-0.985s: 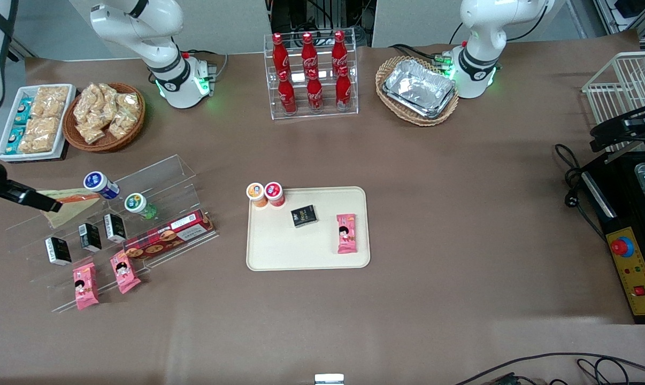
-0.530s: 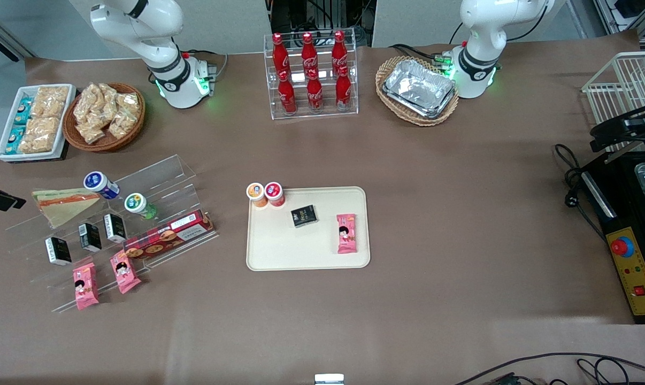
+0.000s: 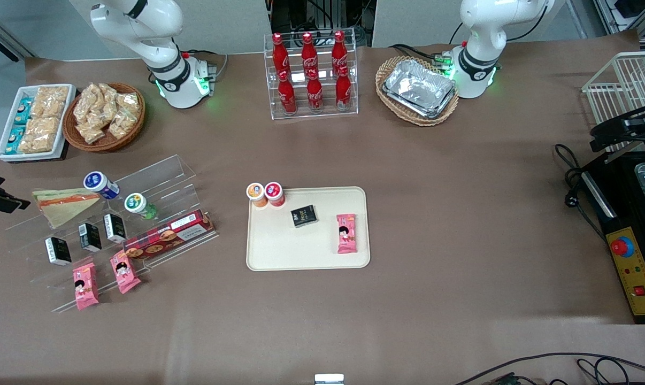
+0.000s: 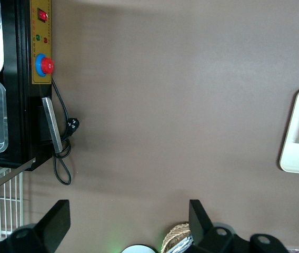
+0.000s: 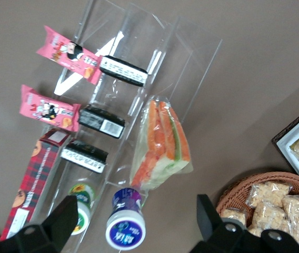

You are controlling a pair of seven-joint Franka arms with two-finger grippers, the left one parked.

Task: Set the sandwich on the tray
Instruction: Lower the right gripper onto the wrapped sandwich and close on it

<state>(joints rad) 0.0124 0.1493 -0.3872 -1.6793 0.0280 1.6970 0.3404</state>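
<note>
While the gripper [image 3: 0,197] hangs at the working arm's end of the table, just beside the clear stepped rack [image 3: 156,176], its two fingers stand wide apart with nothing between them, as the right wrist view shows [image 5: 135,204]. The sandwich [image 3: 66,206] lies flat on the top step of that rack, apart from the gripper, its orange and green filling edge turned up in the wrist view [image 5: 160,145]. A blue-lidded pot [image 3: 101,184] lies at the sandwich's pointed end, and a green-lidded pot [image 3: 138,205] lies near it on the next step down. Nearer the front camera, three black packets [image 3: 90,237] sit on that same step beside a long red plaid box [image 3: 167,238], and two pink packets [image 3: 104,278] rest on the lowest step. The tray [image 3: 301,251] sits at mid-table, well apart from the sandwich. On it are an orange-lidded cup [image 3: 255,193] and a red-lidded cup [image 3: 274,192] at a far corner, a black packet [image 3: 304,215], and a pink packet [image 3: 346,233] near the edge toward the parked arm.
</note>
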